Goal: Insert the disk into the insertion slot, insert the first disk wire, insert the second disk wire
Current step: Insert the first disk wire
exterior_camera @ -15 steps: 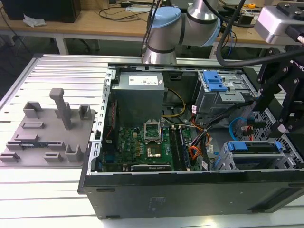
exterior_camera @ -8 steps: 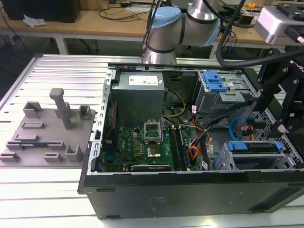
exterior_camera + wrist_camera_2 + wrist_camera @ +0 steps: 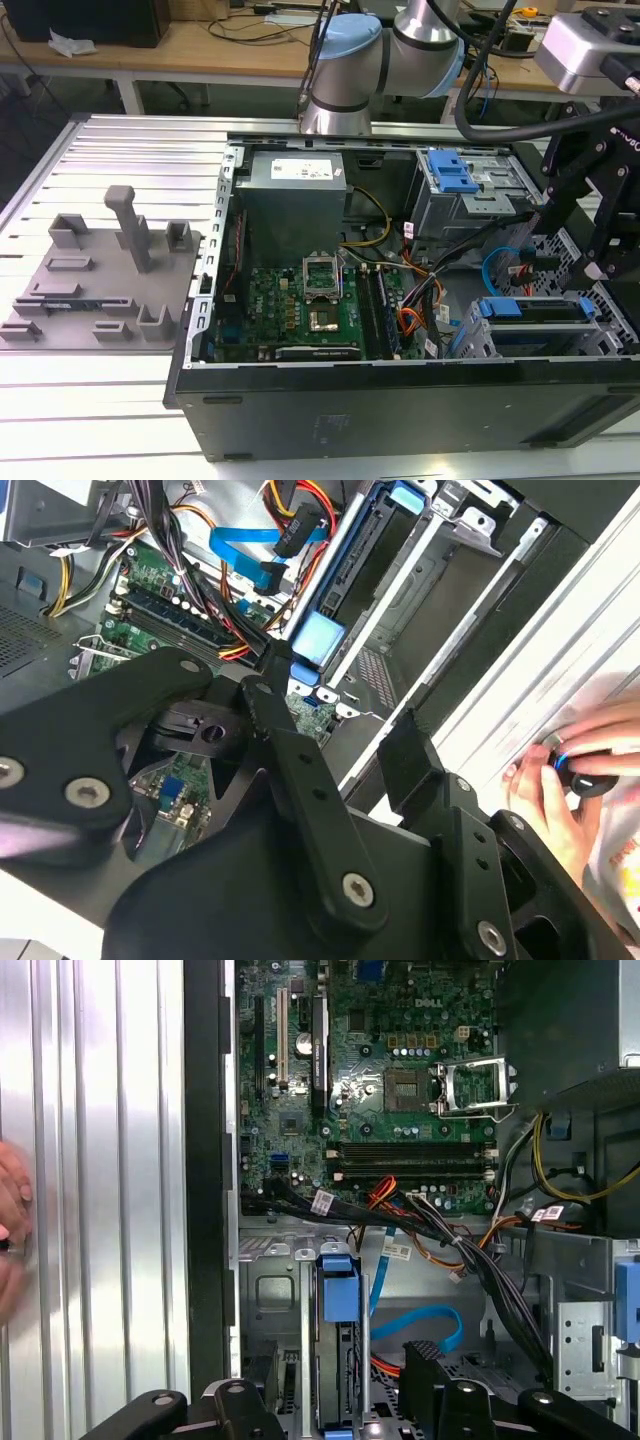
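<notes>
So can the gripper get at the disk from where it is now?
Likely yes: the gripper hangs open over the disk, nothing between them; the blue cable lies aside.

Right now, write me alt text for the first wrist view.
The disk in its blue carrier sits in the insertion slot of an open computer case, the gripper open with its fingers either side. The green motherboard and cables lie beyond; a person's hand is at the ribbed metal table edge.
</notes>
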{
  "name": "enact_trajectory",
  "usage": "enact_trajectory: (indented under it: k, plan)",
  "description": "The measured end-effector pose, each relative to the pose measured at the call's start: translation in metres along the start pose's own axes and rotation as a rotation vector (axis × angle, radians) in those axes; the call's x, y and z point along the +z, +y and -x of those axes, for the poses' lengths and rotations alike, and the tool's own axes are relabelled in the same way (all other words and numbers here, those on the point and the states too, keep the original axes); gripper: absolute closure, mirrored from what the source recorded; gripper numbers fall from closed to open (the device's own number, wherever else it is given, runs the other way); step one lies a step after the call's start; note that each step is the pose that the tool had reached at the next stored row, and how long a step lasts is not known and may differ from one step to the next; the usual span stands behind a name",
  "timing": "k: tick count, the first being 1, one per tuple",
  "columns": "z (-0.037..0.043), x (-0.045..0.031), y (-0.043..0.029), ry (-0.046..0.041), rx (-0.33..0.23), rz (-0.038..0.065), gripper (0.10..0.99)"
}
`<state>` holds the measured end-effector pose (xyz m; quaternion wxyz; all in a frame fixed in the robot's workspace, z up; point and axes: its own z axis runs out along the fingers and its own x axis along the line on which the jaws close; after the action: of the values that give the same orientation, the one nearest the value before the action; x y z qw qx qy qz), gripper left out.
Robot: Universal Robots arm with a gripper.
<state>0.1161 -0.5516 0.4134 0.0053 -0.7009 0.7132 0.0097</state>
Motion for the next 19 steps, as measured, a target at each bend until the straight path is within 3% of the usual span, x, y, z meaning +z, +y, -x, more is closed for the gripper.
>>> enact_trajectory:
  k: [4, 5, 6, 7, 9, 10, 12, 13, 14, 17, 19]
  plan:
    - [0.0000, 0.0002, 0.0000, 0.0000, 0.000, 0.000, 0.467]
    - [0.0044, 0.0002, 0.0000, 0.0141, 0.000, 0.000, 0.467]
    - [0.0143, 0.0005, 0.0002, 0.0444, 0.000, -0.001, 0.467]
    - [0.0193, 0.0006, 0.0005, 0.0673, 0.001, -0.001, 0.467]
    - [0.0225, 0.0006, 0.0010, 0.1136, 0.001, -0.002, 0.467]
    - [0.0242, 0.0007, 0.0013, 0.1489, 0.001, -0.003, 0.467]
    - [0.0259, 0.0008, 0.0019, 0.1860, 0.001, -0.003, 0.467]
    - [0.0266, 0.0007, 0.0027, 0.2096, 0.002, -0.008, 0.467]
    - [0.0266, 0.0007, 0.0032, 0.2194, 0.003, -0.019, 0.467]
    - [0.0267, 0.0008, 0.0035, 0.2338, 0.010, -0.087, 0.467]
    - [0.0267, 0.0011, 0.0035, 0.2415, 0.017, -0.100, 0.467]
